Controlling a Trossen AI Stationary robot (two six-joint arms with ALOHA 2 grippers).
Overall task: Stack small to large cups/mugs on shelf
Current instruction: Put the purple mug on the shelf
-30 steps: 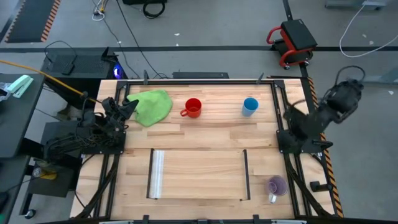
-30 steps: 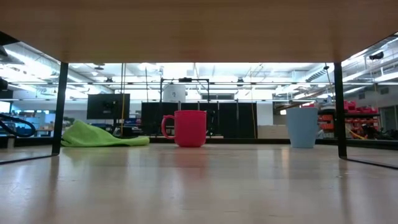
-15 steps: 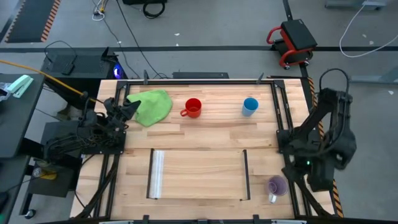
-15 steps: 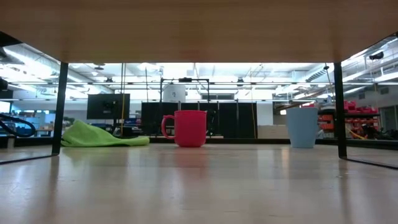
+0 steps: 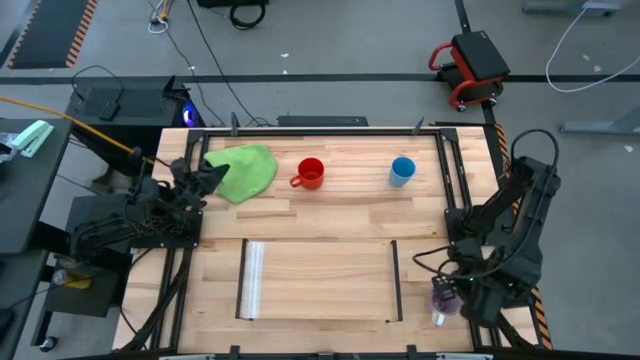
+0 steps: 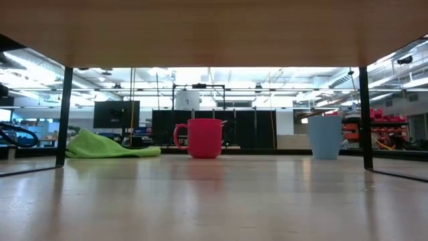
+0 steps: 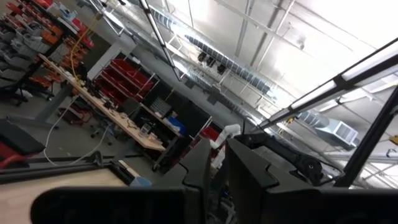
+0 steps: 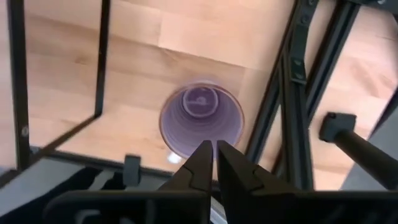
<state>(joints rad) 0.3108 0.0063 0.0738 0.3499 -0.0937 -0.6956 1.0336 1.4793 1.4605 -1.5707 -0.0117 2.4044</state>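
The translucent purple mug (image 5: pixel 443 300) stands upright near the table's near right corner, beside the shelf's dark bar. Seen from above in the right wrist view (image 8: pixel 201 121), it is empty. My right gripper (image 8: pixel 215 154) is shut and points down well above the mug's rim; I see no touch. The red mug (image 5: pixel 310 173) and the light-blue cup (image 5: pixel 402 170) stand upright at the far side, and also show in the low view, red mug (image 6: pixel 200 137) and cup (image 6: pixel 326 136). The shelf (image 5: pixel 320 280) stands on thin legs at the near middle. My left gripper (image 5: pixel 205 175) is slightly open at the table's left edge.
A green cloth (image 5: pixel 243 170) lies at the far left, next to my left gripper. The black frame rail (image 8: pixel 292 124) runs close beside the purple mug. The shelf's clear strip (image 5: pixel 254 280) is on its left short edge. Bare tabletop lies between the shelf and the far mugs.
My right arm has swung from the middle of the table's right edge toward the near right corner and tipped down, so its gripper now stands over the purple mug. The mugs, the cup and the cloth have stayed in place.
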